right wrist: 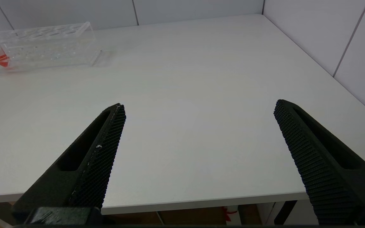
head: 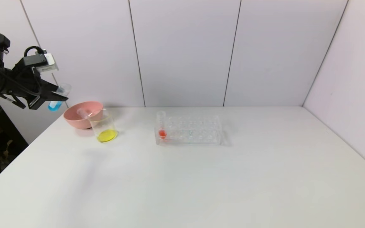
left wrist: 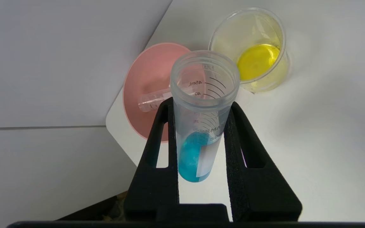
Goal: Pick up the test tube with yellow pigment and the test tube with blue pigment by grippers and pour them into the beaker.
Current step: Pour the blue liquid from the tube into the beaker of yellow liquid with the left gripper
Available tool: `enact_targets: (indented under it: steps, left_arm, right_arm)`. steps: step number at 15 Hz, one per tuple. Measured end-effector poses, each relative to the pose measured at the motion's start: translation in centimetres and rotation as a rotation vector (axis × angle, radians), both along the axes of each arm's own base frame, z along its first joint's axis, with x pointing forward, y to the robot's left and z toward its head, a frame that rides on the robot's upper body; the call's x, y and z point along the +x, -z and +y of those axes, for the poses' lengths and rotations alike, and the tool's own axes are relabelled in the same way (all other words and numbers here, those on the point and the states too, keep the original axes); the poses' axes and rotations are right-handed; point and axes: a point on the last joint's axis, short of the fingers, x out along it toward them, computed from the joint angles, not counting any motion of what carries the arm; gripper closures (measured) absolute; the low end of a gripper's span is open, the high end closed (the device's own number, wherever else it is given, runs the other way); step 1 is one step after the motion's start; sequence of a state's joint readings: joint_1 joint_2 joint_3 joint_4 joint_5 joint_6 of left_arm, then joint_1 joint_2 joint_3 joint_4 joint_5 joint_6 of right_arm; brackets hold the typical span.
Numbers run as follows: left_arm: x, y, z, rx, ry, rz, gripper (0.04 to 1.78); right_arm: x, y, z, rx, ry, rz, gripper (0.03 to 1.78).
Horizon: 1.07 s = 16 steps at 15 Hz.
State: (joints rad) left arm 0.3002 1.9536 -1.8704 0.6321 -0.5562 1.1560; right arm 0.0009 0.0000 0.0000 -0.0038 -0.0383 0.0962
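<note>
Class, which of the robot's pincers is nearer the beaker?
Left. The left pincer, gripping the blue tube, hangs beside the beaker; the right pincer is open, far across the table.

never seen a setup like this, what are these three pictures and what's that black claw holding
This is a two-armed robot at a white table, seen by three cameras. The wide picture comes from its head, looking down. The other two come from cameras on its wrists, so each shows that arm's own black claw up close.

The left gripper is raised beside the table's left edge, shut on a clear plastic tube with blue liquid at its bottom. Below it stand a clear glass beaker with yellow liquid in it and, next to it, a pink round bowl with an empty clear tube lying in it.

Mid-table is a clear plastic tube rack holding one tube with red liquid.

The right gripper hangs open over the table's near edge, holding nothing.
</note>
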Motion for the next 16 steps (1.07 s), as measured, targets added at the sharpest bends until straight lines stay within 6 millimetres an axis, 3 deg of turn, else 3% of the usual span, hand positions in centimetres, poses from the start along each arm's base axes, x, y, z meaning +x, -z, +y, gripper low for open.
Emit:
enact_targets:
  steps: [9,16]
  left_arm:
    - [2.3,1.8,1.0,0.209,0.063,0.024,1.38]
    - [3.7,2.8,0.4,0.336,0.112,0.003,1.38]
  right_arm:
    - [0.0,0.0,0.0,0.000,0.000,0.000,0.10]
    - [0.0,0.0,0.0,0.000,0.000,0.000,0.10]
